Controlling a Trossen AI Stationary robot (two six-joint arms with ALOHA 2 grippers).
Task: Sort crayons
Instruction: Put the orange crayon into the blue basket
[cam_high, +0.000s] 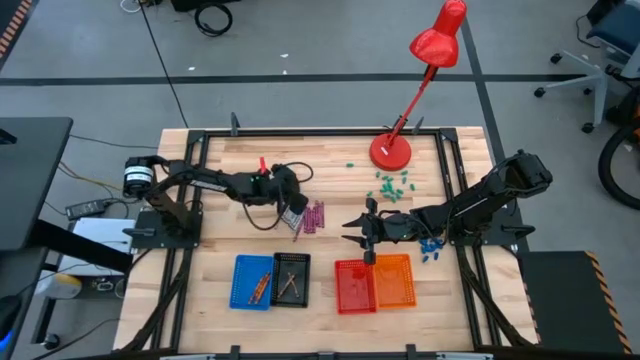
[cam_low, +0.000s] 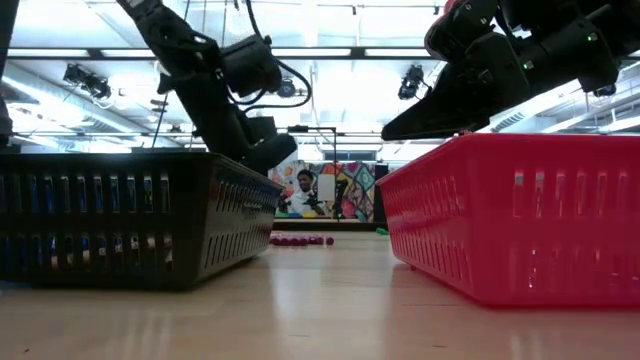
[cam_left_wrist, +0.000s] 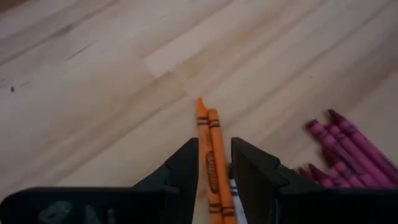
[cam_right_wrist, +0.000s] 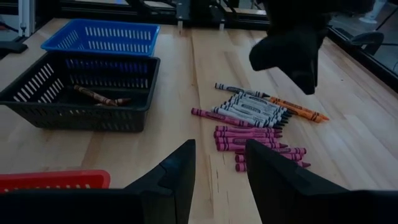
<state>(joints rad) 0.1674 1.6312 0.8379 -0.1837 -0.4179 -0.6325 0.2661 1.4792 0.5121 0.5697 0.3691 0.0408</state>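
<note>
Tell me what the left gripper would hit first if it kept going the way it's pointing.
The left gripper points down at two orange crayons lying between its open fingers, so it would probably meet those first, then the wooden table.

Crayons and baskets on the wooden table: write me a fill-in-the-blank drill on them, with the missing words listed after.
1. The left gripper straddles two ____ wax crayons.
2. The brown crayons lie in the ____ plastic basket.
3. The purple-magenta crayons lie on the ____.
4. The right gripper hangs with its fingers ____.

Missing words: orange; black; table; open
</note>
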